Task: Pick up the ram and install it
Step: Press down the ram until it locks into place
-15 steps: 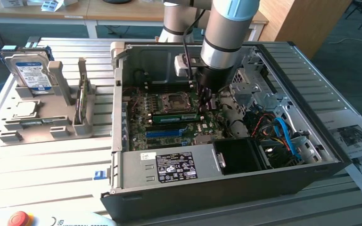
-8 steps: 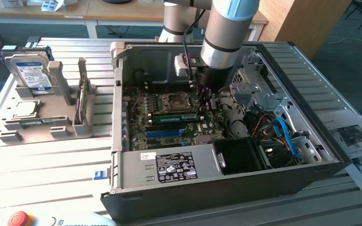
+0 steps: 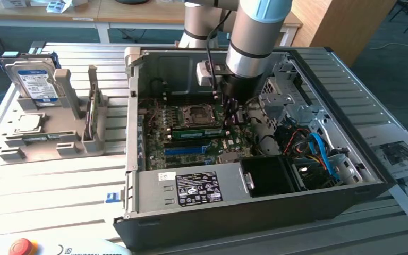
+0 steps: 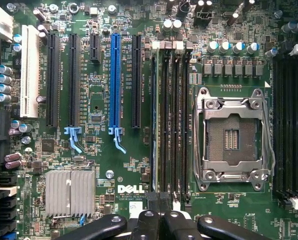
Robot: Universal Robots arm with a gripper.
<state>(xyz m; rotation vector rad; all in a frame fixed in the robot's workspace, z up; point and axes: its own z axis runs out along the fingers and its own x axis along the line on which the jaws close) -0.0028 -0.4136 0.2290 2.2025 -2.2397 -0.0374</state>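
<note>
ram [image 3: 197, 133] sits green and flat in a slot just beside the empty cpu socket [image 3: 193, 115] on the motherboard [image 4: 104, 165], inside the open computer case [image 3: 261, 204]. from my desk i see the hand [image 3: 234, 109] low over that board, fingers pinched narrow with nothing between them, just off the stick's end. on the wrist view the black fingertips [image 4: 158, 222] meet above the memory slots [image 4: 171, 120]. over on the bench [image 3: 48, 202], a hard drive [image 3: 35, 82] stands in a grey holder [image 3: 62, 133].
</note>
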